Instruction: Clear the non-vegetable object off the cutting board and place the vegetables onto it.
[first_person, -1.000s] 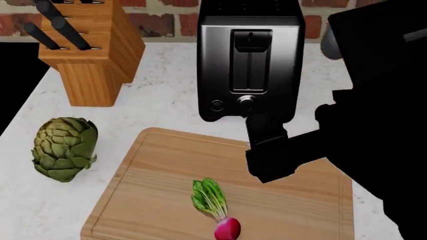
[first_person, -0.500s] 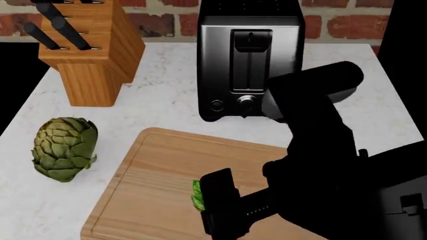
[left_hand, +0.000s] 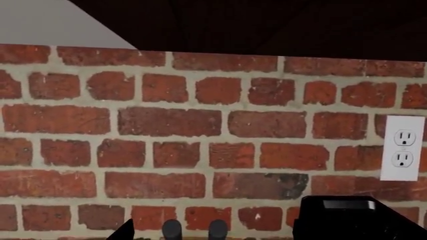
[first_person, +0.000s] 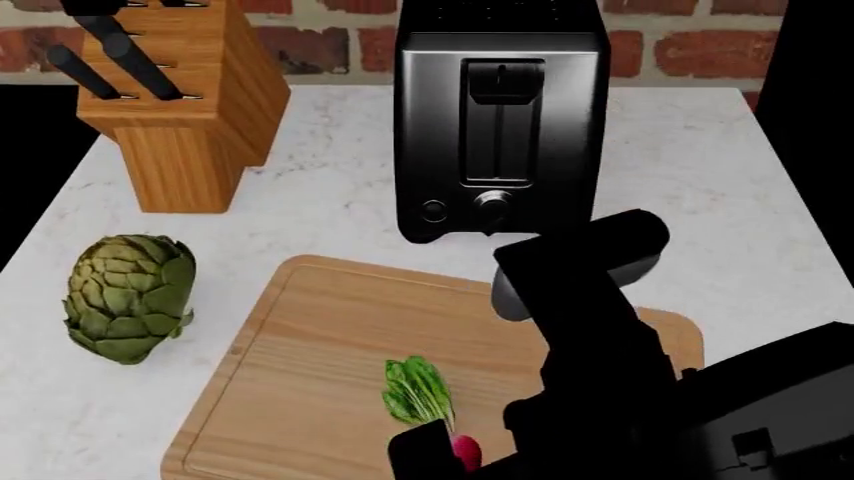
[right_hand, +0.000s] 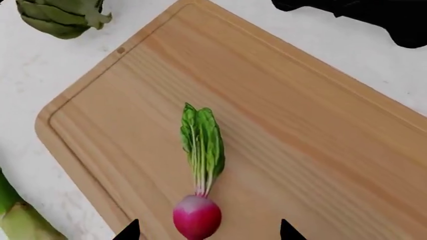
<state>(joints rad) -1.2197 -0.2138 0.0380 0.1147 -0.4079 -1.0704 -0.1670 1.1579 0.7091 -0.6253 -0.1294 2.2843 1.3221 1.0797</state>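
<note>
The red radish with green leaves lies on the light-wood cutting board. In the head view the radish is near the board's front edge. My right gripper is open and hovers over the radish bulb, one fingertip on each side. The artichoke stands on the counter left of the board. The asparagus's pale end shows beside the board in the right wrist view. My left gripper looks open and empty, facing a brick wall.
A black toaster stands just behind the board. A wooden knife block with black handles stands at the back left. White counter lies between them. My right arm covers the board's right part. A wall outlet shows in the left wrist view.
My right arm has swung down from in front of the toaster to the board's front edge, bringing its gripper over the radish. The radish and artichoke have not moved.
</note>
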